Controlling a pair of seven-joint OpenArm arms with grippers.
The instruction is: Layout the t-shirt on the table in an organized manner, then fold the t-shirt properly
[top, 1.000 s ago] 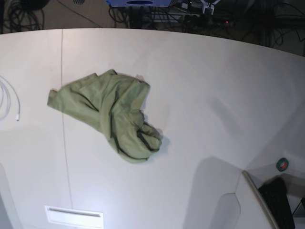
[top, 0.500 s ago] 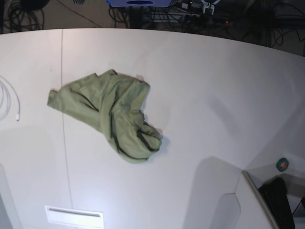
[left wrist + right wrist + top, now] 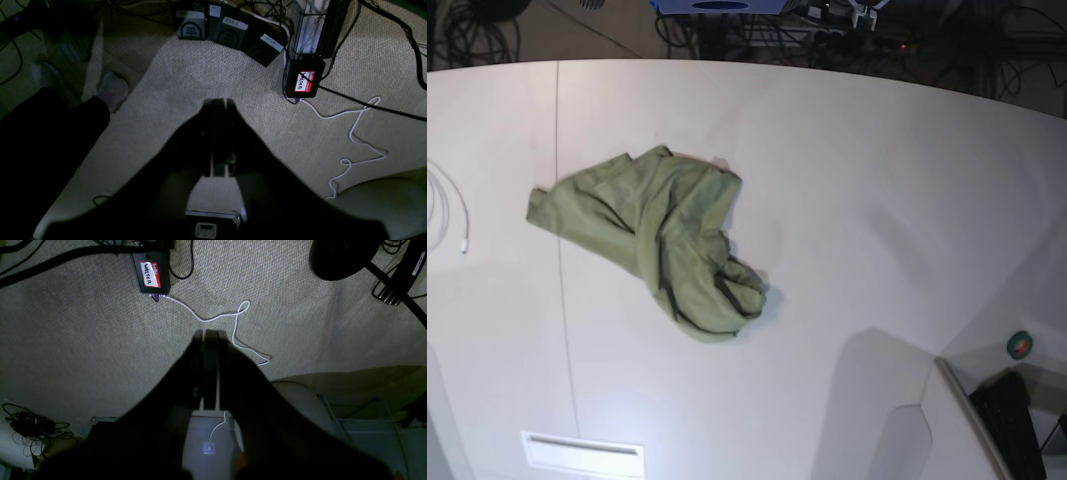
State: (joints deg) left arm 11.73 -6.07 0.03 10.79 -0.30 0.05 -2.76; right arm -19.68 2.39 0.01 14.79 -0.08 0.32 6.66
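Base view shows basically nothing done yet: the t-shirt (image 3: 659,244) is a crumpled heap on the desk (image 3: 877,200), toward its left side, straddling the dark seam line (image 3: 558,200), well in from every edge. Neither arm is over the desk. Both wrist cams just look down at carpet, and the left gripper (image 3: 218,103) and right gripper (image 3: 206,335) have their fingers pressed together, holding nothing. Spreading out and all folding remain.
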